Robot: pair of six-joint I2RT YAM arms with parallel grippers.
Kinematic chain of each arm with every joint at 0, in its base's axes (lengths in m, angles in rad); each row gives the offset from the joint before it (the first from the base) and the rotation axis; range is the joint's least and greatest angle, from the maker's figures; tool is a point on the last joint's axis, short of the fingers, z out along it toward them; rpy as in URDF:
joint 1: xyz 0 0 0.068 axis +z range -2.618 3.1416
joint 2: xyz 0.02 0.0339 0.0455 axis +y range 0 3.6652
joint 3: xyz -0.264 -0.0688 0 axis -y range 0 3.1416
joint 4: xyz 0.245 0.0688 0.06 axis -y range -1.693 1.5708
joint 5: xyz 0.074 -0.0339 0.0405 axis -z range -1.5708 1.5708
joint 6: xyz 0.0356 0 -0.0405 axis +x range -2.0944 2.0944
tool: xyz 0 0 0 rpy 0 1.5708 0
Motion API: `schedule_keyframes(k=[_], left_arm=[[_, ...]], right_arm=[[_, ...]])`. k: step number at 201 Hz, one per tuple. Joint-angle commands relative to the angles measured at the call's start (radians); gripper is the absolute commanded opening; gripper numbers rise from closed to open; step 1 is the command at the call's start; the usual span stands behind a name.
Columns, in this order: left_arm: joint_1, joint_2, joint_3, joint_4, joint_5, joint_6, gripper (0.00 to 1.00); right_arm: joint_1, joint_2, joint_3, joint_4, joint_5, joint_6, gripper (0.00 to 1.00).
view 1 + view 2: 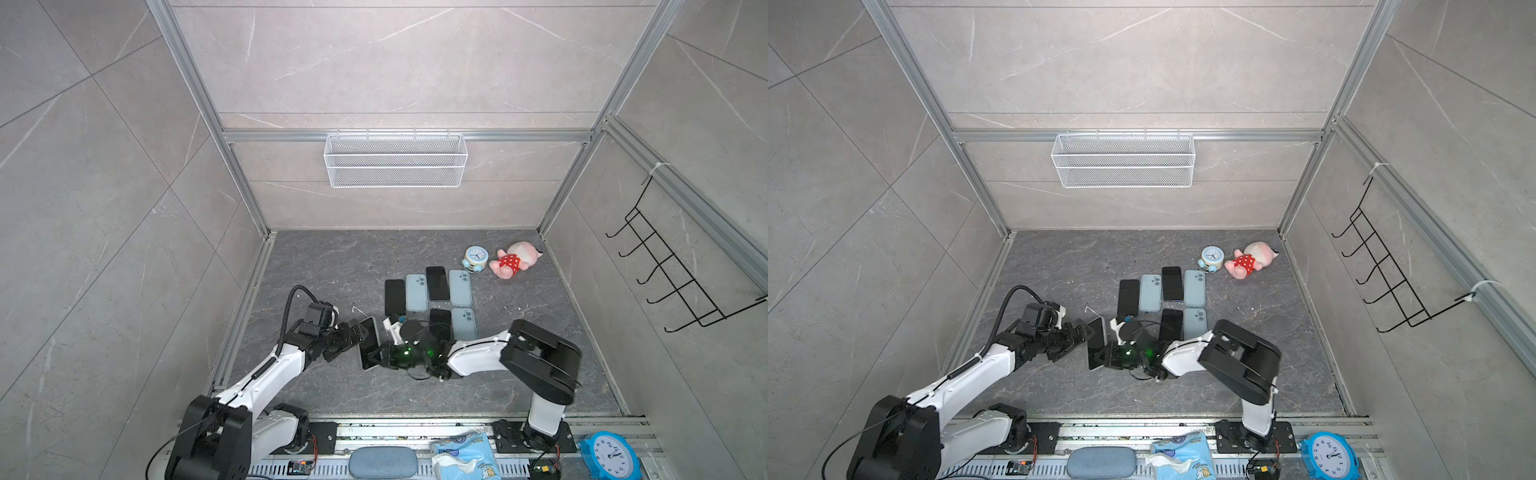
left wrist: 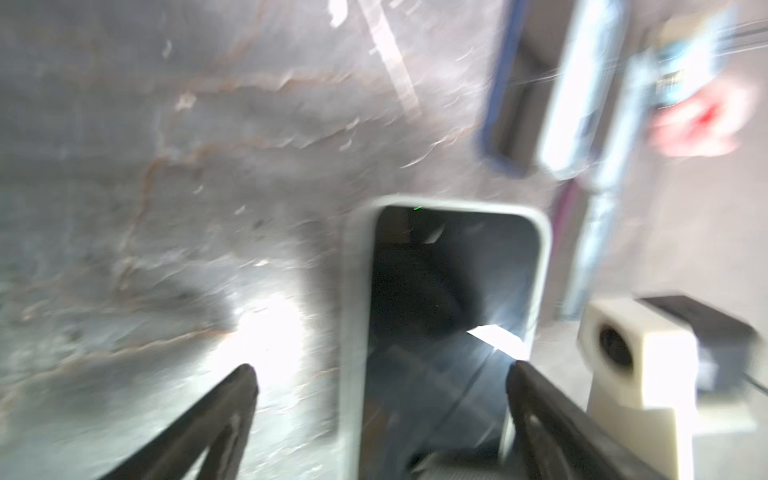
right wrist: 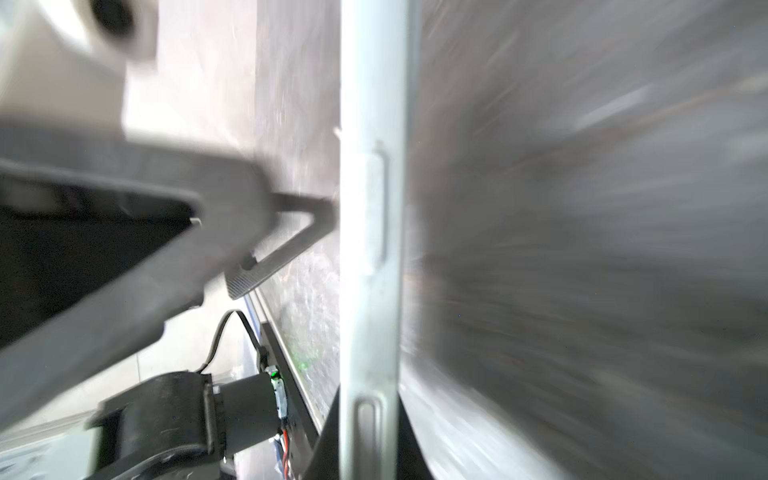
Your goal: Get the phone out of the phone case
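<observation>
A phone [image 2: 440, 299] with a dark screen sits in a pale grey phone case [image 2: 353, 311]. In both top views the cased phone [image 1: 370, 341] [image 1: 1096, 343] is tilted up off the floor between the two arms. My right gripper [image 1: 380, 353] [image 3: 368, 411] is shut on its long edge, whose side buttons show in the right wrist view. My left gripper [image 1: 359, 332] [image 2: 382, 374] is open at the phone's other side. Its fingers [image 2: 245, 386] stand wide apart on either side of the phone. The wrist views are blurred.
Several black phones [image 1: 437, 284] and pale blue ones [image 1: 417, 293] lie in rows just behind the grippers. A small alarm clock [image 1: 475, 258] and a plush toy [image 1: 513, 259] lie at the back right. A wire basket [image 1: 395, 160] hangs on the back wall.
</observation>
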Motion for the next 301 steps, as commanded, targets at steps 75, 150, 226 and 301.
schedule_keyframes(k=[75,150,226,301], left_arm=[[-0.01,-0.036,-0.16,1.008,0.24,-0.326,0.99],[-0.026,0.078,-0.116,1.216,0.329,-0.336,0.68],[-0.033,0.192,-0.052,1.305,0.441,-0.37,0.13],[-0.05,0.048,-0.029,1.042,0.153,-0.363,0.0]], right_arm=[[-0.186,-0.31,-0.03,0.173,-0.288,0.033,0.0],[-0.186,-0.267,-0.054,0.325,-0.331,0.119,0.0],[-0.186,-0.253,-0.059,0.35,-0.392,0.116,0.0],[-0.24,-0.506,-0.119,-0.025,-0.205,-0.076,0.78]])
